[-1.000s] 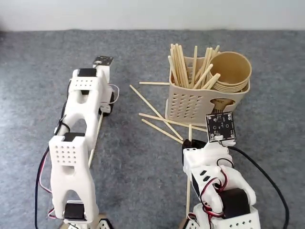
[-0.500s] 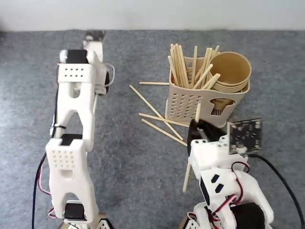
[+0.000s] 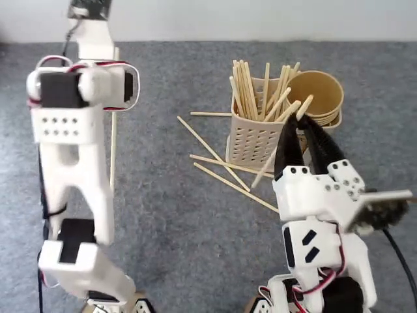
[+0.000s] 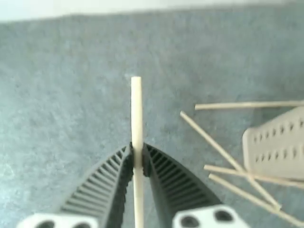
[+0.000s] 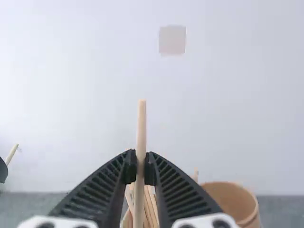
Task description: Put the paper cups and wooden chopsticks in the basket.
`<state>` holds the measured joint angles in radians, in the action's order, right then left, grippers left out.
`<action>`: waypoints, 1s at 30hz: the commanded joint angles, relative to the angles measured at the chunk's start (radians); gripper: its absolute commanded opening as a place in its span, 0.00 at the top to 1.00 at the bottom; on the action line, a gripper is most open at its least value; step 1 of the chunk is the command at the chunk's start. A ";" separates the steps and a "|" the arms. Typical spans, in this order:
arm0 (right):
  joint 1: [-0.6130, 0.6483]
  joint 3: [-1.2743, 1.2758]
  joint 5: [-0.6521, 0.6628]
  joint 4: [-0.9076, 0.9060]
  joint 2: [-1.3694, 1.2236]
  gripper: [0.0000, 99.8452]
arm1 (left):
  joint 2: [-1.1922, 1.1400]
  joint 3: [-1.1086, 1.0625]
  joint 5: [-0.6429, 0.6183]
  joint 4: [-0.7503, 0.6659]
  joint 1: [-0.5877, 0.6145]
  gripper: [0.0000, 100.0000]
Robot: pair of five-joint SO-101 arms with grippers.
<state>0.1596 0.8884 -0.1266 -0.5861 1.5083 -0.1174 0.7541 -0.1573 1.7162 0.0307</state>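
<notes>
Grey table lies under both your arms. Your left gripper is clamped on one chopstick, well apart from the basket. Your right gripper pinches a second chopstick close to the paper cups stacked in that basket. Loose chopsticks lie just beside it.
</notes>
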 commanded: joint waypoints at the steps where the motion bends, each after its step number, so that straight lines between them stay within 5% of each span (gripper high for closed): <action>1: -0.012 -0.051 -0.002 0.153 -0.016 0.99 | 0.120 0.012 -0.064 -0.075 -0.005 0.99; 12: -0.093 -0.052 0.032 0.561 -0.277 0.99 | 0.206 0.012 -0.250 -0.207 -0.008 0.99; 19: -0.090 -0.055 0.034 0.796 -0.524 0.99 | 0.210 0.005 -0.252 -0.212 -0.008 0.99; 24: -0.087 -0.055 0.066 0.768 -0.659 0.97 | 0.212 0.015 -0.252 -0.219 -0.018 0.99; 30: -0.074 -0.057 0.054 0.633 -0.648 0.74 | 0.212 0.015 -0.253 -0.279 -0.127 0.99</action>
<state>0.0783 0.8884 -0.0667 0.0905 0.8347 0.0437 0.7541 -0.3982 1.4891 -0.0460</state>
